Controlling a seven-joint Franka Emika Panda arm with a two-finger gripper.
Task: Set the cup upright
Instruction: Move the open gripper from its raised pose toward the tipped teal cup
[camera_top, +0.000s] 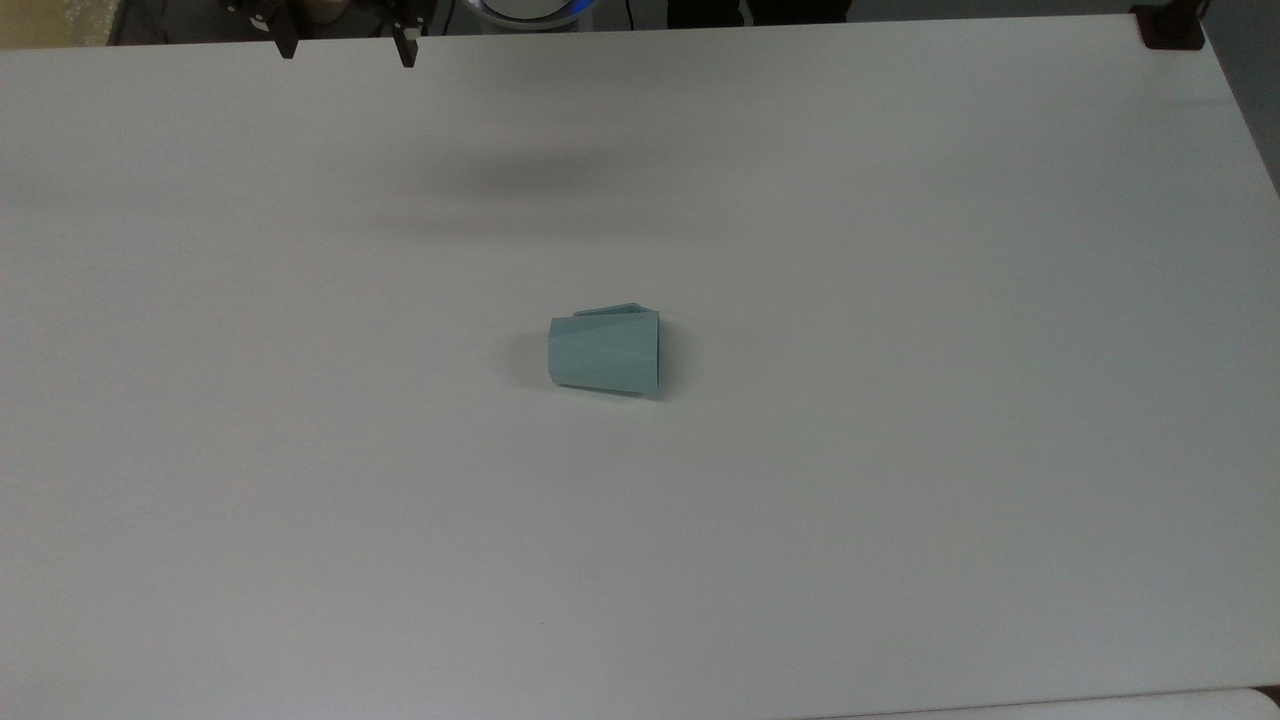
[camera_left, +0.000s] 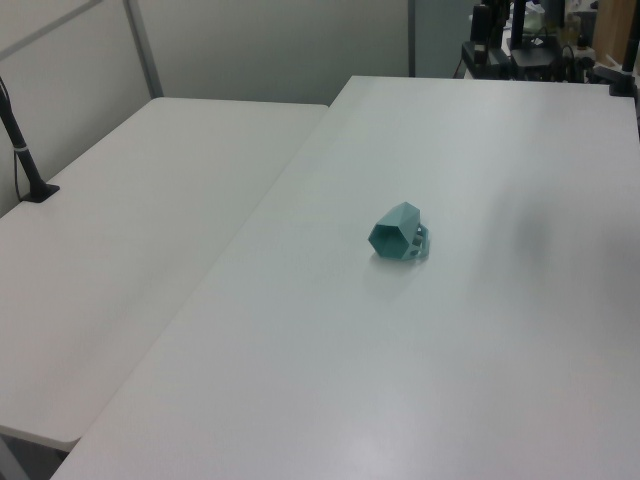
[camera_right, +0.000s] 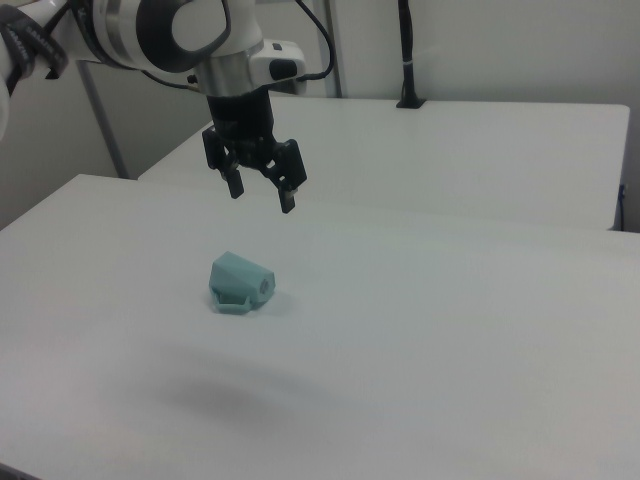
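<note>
The cup (camera_top: 605, 354) lies on its side below the jaws, well apart from them, its handle resting low against the tabletop (camera_top: 900, 500). It looks light, stiff and slick-faceted; the rim wall seems the best hold. The gripper (camera_right: 262, 190) hangs with jaws spread open, empty. The tabletop is plain white; a second table (camera_left: 150, 250) adjoins.

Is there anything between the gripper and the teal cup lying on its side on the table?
Nothing visible. The open gripper hangs in the air above the white table, and the pale teal faceted plastic cup lies on its side with bare tabletop all around it.
</note>
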